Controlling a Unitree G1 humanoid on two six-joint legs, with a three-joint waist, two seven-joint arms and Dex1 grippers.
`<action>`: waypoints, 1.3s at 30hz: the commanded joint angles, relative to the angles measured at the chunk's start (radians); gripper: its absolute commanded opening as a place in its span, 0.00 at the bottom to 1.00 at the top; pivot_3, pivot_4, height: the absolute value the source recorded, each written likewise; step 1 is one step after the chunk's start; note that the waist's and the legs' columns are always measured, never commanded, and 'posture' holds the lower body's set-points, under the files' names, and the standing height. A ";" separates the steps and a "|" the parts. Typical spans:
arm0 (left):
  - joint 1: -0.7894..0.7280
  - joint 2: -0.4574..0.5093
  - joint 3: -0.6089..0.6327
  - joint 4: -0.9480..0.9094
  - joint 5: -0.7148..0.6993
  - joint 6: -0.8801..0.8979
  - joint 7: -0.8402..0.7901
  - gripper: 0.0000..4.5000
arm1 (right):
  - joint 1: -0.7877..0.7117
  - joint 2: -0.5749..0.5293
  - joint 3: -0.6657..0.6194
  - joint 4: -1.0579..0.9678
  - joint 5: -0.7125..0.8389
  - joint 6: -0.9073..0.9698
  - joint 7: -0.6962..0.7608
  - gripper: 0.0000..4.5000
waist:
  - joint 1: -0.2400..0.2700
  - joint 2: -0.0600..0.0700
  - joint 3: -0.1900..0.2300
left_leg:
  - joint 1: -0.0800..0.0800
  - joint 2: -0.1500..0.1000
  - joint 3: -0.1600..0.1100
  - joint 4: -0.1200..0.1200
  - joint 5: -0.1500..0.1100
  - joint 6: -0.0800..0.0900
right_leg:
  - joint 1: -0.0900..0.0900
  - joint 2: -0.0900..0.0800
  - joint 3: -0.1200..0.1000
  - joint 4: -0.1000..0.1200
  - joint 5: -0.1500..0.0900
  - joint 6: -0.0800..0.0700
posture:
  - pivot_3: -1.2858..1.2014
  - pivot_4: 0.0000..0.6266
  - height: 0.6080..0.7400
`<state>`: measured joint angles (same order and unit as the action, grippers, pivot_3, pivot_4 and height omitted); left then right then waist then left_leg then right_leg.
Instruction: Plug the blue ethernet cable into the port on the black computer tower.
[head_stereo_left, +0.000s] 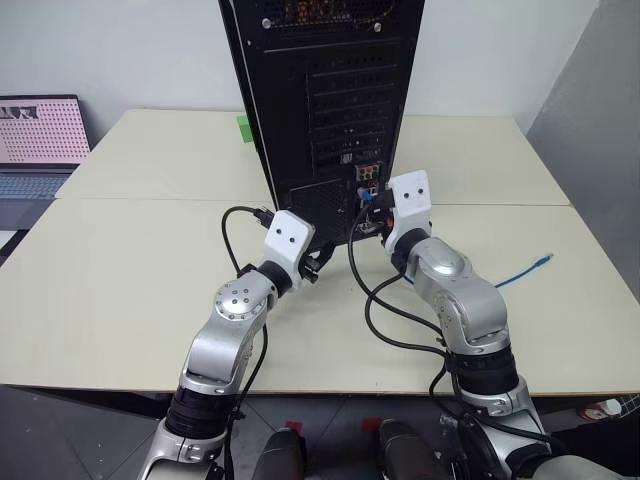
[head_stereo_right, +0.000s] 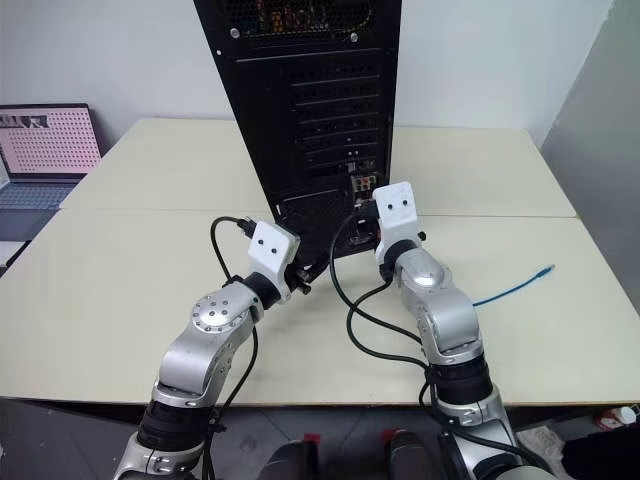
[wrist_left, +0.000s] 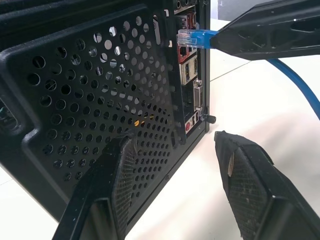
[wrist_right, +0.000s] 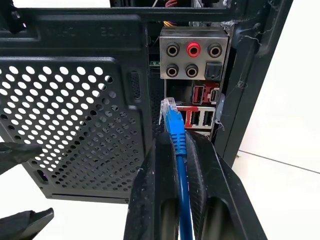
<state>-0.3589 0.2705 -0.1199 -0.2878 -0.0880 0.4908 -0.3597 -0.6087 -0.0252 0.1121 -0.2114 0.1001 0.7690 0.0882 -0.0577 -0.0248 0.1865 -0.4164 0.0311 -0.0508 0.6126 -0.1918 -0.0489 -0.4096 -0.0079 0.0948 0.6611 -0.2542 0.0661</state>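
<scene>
My right claw (wrist_right: 176, 150) is clenched on the blue cable (wrist_right: 181, 170) just behind its brittle clear plug, directly ahead at the tower (head_stereo_left: 330, 100) sockets; left claw (wrist_left: 175, 180) released; floppy line needs that close hold.

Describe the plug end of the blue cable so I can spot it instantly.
Find the black computer tower standing on the table, then its low rear socket cluster. There the right gripper pinches the blue ethernet cable; its clear plug is the only see-through tip there.
</scene>
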 joint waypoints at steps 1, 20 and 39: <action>-0.004 -0.001 0.003 -0.032 0.006 -0.022 0.006 0.59 | -0.017 -0.003 -0.004 -0.012 -0.006 -0.031 0.006 0.00 | 0.000 0.000 0.000 | 0.000 0.000 0.000 0.000 0.000 0.000 | 0.000 0.000 0.000 0.000 0.000 0.000 | 0.52 0.24 1.00; -0.004 -0.003 0.005 -0.028 0.005 -0.027 0.006 0.59 | -0.019 0.019 -0.048 0.015 0.005 -0.023 -0.011 0.00 | 0.000 0.000 0.000 | 0.000 0.000 0.000 0.000 0.000 0.000 | 0.000 0.000 0.000 0.000 0.000 0.000 | 0.52 0.24 1.00; -0.003 -0.005 0.003 -0.028 0.007 -0.028 0.009 0.59 | -0.052 0.012 0.000 0.017 -0.021 -0.043 0.009 0.00 | -0.004 0.000 0.000 | 0.000 0.000 0.000 0.000 0.000 0.000 | -0.001 0.000 0.000 0.000 0.000 0.000 | 0.52 0.24 1.00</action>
<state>-0.3589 0.2696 -0.1199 -0.2876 -0.0876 0.4895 -0.3591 -0.6222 -0.0107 0.1002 -0.1691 0.0909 0.7607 0.0876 -0.0615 -0.0247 0.1866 -0.4164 0.0311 -0.0507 0.6122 -0.1918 -0.0489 -0.4105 -0.0078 0.0951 0.6612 -0.2542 0.0660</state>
